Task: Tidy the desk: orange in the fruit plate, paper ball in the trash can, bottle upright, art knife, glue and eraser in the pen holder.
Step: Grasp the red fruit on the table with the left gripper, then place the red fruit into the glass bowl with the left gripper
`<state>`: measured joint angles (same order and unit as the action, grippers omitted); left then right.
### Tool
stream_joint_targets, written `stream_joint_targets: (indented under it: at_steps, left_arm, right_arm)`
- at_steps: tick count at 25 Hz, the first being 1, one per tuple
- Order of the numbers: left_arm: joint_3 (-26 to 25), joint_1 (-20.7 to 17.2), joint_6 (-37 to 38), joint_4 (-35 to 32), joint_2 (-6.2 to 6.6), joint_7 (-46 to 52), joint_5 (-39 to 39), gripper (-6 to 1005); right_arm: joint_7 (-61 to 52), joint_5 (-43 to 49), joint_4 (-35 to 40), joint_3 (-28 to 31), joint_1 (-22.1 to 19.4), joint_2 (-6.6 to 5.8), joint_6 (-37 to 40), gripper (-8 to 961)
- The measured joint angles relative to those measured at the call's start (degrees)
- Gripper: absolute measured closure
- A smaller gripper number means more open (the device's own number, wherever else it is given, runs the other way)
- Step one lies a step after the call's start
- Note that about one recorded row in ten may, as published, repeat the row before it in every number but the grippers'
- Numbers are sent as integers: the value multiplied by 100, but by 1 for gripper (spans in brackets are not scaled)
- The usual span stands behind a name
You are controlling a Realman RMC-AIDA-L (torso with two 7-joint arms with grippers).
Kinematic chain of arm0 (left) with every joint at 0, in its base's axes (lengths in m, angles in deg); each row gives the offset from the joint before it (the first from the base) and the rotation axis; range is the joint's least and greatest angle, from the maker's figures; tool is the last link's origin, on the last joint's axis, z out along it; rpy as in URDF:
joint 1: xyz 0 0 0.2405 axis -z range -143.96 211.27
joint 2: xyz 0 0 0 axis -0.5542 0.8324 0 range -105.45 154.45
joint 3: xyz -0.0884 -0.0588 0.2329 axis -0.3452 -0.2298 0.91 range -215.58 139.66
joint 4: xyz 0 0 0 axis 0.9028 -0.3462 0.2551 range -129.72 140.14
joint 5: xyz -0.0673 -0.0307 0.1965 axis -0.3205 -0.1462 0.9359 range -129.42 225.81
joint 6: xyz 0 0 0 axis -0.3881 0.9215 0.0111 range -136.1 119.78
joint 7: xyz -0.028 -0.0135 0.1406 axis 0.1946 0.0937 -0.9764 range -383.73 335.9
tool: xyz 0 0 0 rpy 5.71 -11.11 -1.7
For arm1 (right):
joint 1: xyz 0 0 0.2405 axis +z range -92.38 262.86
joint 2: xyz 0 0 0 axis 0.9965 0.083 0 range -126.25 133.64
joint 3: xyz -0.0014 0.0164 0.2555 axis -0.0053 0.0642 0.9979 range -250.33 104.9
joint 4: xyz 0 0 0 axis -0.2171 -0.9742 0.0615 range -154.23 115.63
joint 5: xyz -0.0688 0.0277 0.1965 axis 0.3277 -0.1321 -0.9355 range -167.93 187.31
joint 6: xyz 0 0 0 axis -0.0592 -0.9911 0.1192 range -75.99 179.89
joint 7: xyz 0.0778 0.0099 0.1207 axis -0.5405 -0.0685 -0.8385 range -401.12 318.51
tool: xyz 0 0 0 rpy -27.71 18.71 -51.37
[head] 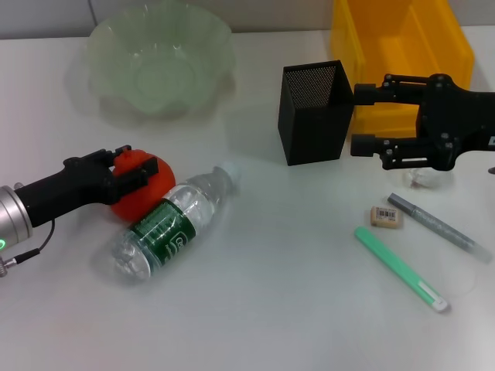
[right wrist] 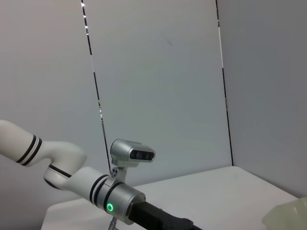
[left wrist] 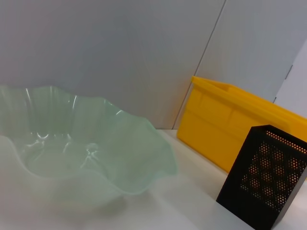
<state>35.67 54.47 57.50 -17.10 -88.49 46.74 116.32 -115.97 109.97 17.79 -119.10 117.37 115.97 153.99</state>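
Note:
My left gripper (head: 128,171) is closing on the orange (head: 151,189), which rests on the table at the left. The bottle (head: 166,224) lies on its side beside the orange, cap pointing to the far right. The fruit plate (head: 158,58) stands at the back left and shows in the left wrist view (left wrist: 86,143). My right gripper (head: 357,118) is open and empty, next to the pen holder (head: 313,112). The paper ball (head: 424,179) lies under the right hand. The eraser (head: 385,217), a grey pen-shaped knife (head: 437,226) and a green glue stick (head: 398,267) lie at the front right.
The yellow trash can (head: 402,46) stands at the back right, behind my right gripper and the pen holder. It also shows in the left wrist view (left wrist: 230,129), next to the pen holder (left wrist: 264,177). The right wrist view shows my left arm (right wrist: 96,187).

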Motion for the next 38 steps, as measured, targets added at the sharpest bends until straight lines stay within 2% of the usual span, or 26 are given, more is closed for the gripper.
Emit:
stream_joint_targets:
  at_steps: [4, 9, 14, 17, 18, 20, 21, 22, 25, 27, 29, 32, 38]
  left_arm:
    - [3, 28, -24, -4, -23, -43, 55, 420]
    - [-12, 116, 1, -51, -23, -17, 268, 657]
    - [-230, 71, 203, -248, -35, -51, 258, 705]
    - [-761, 101, 576, -685, -84, -63, 246, 734]
    - [-761, 101, 576, -685, -84, -63, 246, 744]
    - [-1060, 215, 643, -880, -168, -107, 245, 763]
    - [-1060, 215, 643, -880, -168, -107, 245, 784]
    - [-1382, 496, 508, -996, -288, -381, 259, 804]
    - [-1491, 669, 351, -999, -339, -612, 272, 828]
    - [-1543, 1087, -559, -997, -467, -904, 284, 844]
    - [-1532, 1240, -998, -998, -506, -940, 284, 859]
    - [-1371, 1765, -2438, -779, -559, -1151, 287, 879]
    - [-1268, 2177, -3315, -443, -577, -1377, 293, 864]
  right_arm:
    - [39, 0, 0, 14, -16, 7, 0, 182]
    - [41, 0, 0, 31, -33, 12, 2, 182]
    - [41, 0, 0, 43, -65, 45, 12, 183]
    - [41, -5, 0, 49, -70, 75, 8, 183]
    - [41, -5, 0, 49, -70, 75, 8, 183]
    - [41, -15, 0, 50, -63, 86, 9, 183]
    - [40, -22, -1, 50, -55, 95, 8, 183]
    - [40, -35, 0, 53, -45, 122, 6, 183]
    - [40, -40, 0, 59, -43, 148, 3, 183]
    - [41, -43, 0, 62, -43, 211, 1, 183]
    - [41, -44, 0, 62, -52, 240, 0, 183]
    - [30, -49, 4, 60, -75, 280, 0, 183]
    - [5, -52, 1, 59, -95, 298, 14, 184]
